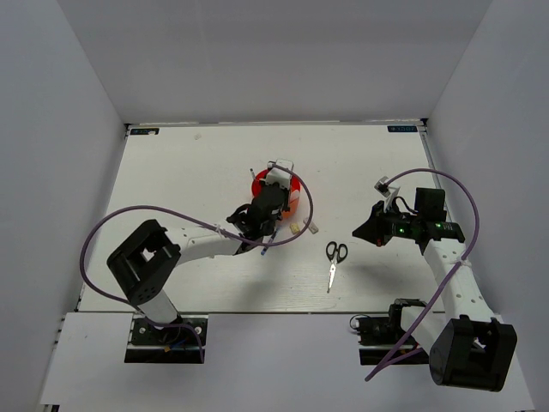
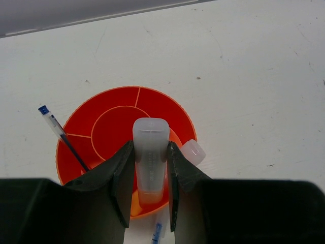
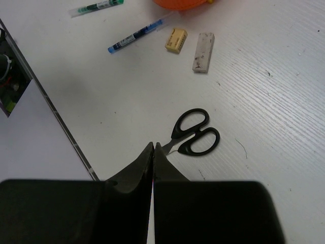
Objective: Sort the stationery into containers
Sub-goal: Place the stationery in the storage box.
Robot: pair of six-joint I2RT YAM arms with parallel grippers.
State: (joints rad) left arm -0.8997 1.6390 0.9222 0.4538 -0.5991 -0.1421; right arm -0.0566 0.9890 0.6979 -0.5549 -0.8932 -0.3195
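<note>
The left wrist view looks down on the round orange-red container [image 2: 111,127], which has a central well and ring compartments. My left gripper [image 2: 151,146] is shut on a clear marker tube [image 2: 151,133] with orange at its base, held over the near rim. A blue pen [image 2: 61,133] stands in a left compartment. A second tube's cap [image 2: 193,151] shows at the right rim. My right gripper [image 3: 154,146] is shut and empty, its tips well above the table, with the black-handled scissors [image 3: 193,133] in view. Two eraser blocks [image 3: 176,39] [image 3: 203,52] lie beyond.
A blue pen [image 3: 136,35] and a green pen [image 3: 96,7] lie on the table near the container's edge [image 3: 180,3]. In the top view the scissors [image 1: 334,257] lie between the arms. White walls enclose the table on three sides.
</note>
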